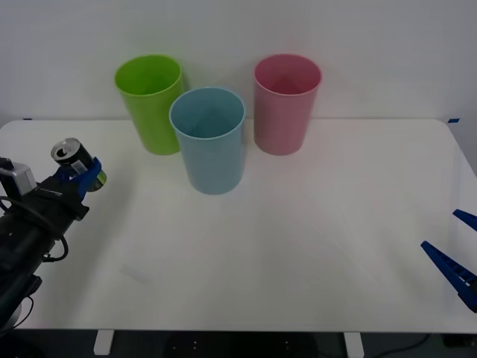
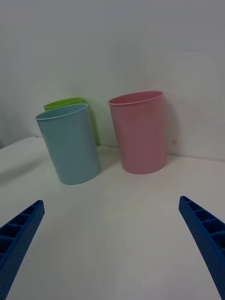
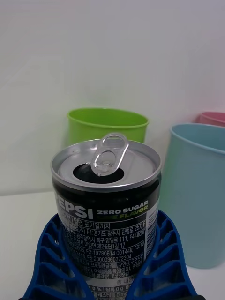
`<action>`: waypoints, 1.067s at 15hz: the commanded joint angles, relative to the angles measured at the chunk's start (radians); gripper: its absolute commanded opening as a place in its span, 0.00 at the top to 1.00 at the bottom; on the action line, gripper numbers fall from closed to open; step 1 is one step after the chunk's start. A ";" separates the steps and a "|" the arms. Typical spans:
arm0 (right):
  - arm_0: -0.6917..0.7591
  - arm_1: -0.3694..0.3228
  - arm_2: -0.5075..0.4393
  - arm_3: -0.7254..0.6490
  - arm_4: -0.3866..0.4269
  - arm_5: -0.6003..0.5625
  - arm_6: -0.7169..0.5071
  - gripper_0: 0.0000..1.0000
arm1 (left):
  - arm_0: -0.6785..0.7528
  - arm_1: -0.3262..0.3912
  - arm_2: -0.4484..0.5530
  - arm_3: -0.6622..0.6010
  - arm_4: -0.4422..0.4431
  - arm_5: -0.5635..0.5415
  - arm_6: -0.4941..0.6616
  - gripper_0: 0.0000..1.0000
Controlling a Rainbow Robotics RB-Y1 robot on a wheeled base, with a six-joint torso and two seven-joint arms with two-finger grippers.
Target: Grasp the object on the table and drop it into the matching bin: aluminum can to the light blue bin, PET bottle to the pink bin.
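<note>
A: We have the aluminum can clamped in our left hand, out at about nine o'clock over the tabletop. Up close, the blue fingers wrap the lower body of the can from both sides, and the silver top with its pull tab stands upright above them.

B: And the right hand?

A: Parked at roughly four o'clock near the tabletop's edge, fingers spread wide apart, holding nothing.

B: How do we think the can will behave?

A: The mouth is open, so we judge it likely empty or nearly so: light, thin-walled, easy to dent if we squeeze harder. The painted side is smooth and could slip, yet the ribbed fingers sit low on the cylinder, which looks a sound place to hold it. We would not shift the hold.

B: Where does it go?

A: Into the light blue bin, standing around twelve o'clock, in front of the lime green bin at eleven and the pink bin at one. Carrying it there, we must stop short of the green rim, since those two bins stand close together.
</note>
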 commanded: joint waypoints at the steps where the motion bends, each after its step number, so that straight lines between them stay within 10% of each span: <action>1: 0.000 0.000 0.000 0.000 0.000 0.000 0.000 0.00 | 0.003 -0.001 0.013 -0.066 -0.050 -0.032 0.106 1.00; 16: 0.000 0.000 0.000 0.000 0.000 0.000 0.000 0.00 | -0.160 -0.011 -0.050 -0.239 -0.238 -0.023 0.458 1.00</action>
